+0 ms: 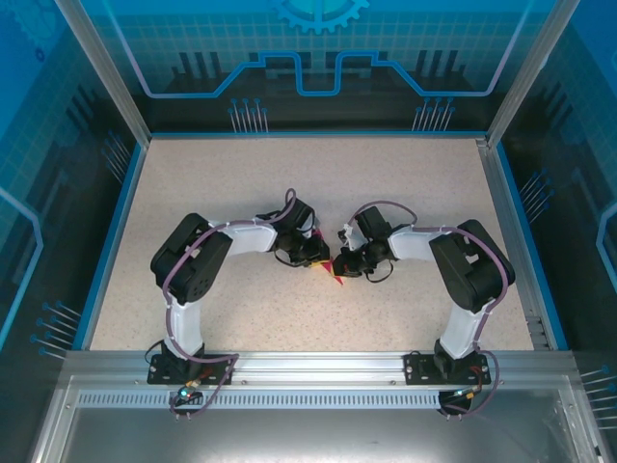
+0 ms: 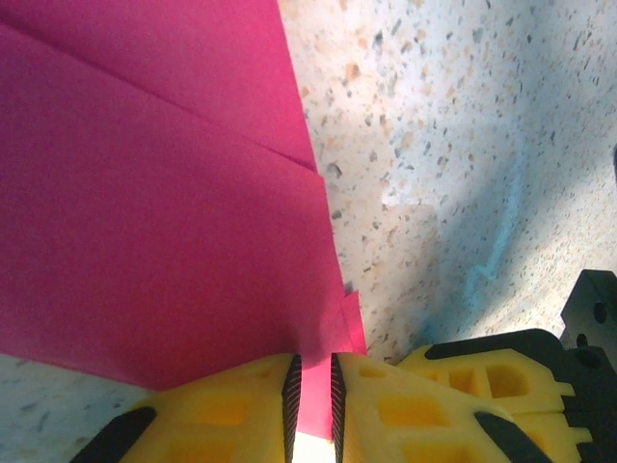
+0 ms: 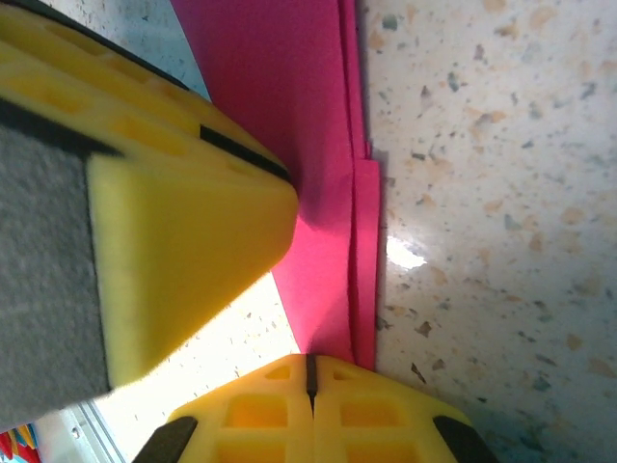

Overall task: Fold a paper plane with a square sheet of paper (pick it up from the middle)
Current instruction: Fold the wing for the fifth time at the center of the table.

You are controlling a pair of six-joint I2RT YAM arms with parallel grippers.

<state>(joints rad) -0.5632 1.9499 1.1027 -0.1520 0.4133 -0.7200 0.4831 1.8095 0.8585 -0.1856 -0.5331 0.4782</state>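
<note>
In the middle of the table (image 1: 289, 174), the left gripper (image 1: 318, 258) and the right gripper (image 1: 344, 262) are nose to nose. Between them pokes a small pointed sliver of pink paper (image 1: 331, 273).

Over to the left wrist camera: the left gripper has its yellow fingers (image 2: 231, 405) drawn in to a narrow slot, and there's pink right in that slot. It isn't yet pinching the paper at its near edge. The sheet spreads out ahead, flat on the speckled top, its layered folds showing as slanted creases and a stepped right-hand edge. A yellow finger of the right gripper sits just beside, low at the right.

Now the right wrist camera: the right gripper is pressed fully together, its tips meeting on a thin dark line, right at the tapering end of the folded strip. Whether any paper is actually nipped in there, I can't tell. The left gripper's big yellow finger looms at the left of this view, in front of the pink.
</note>
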